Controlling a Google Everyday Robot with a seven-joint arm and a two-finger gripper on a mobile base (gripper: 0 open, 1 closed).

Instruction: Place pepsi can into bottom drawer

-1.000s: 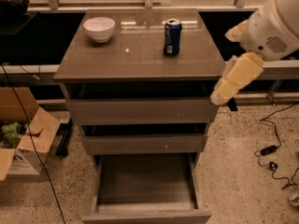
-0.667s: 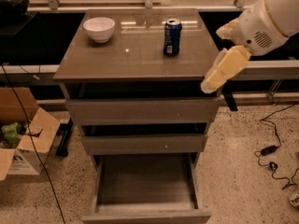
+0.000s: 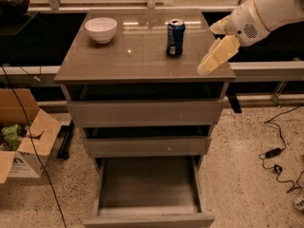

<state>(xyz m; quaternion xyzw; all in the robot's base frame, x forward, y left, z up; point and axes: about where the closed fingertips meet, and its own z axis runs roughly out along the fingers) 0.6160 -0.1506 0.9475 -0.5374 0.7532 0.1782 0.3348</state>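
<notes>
Can (image 3: 175, 38) stands upright on the table (image 3: 133, 56), right of centre toward the front, well apart from the bowl (image 3: 100, 29) at its 9 o'clock. Gripper (image 3: 209, 64) hangs over the table's front-right corner, holding nothing; it is spread fully open. Key relation: the can lies at roughly 10 o'clock from the gripper, near but not touching, with bare tabletop between them. The can's long axis is vertical, so I'd judge a side-on grasp around the body fits best (only one arm here, so no choice of which). The gripper points down and to the left, already roughly toward the can. Bottom drawer (image 3: 147, 182) is pulled out at the can's 6 o'clock, interior bare, ready to take it.
</notes>
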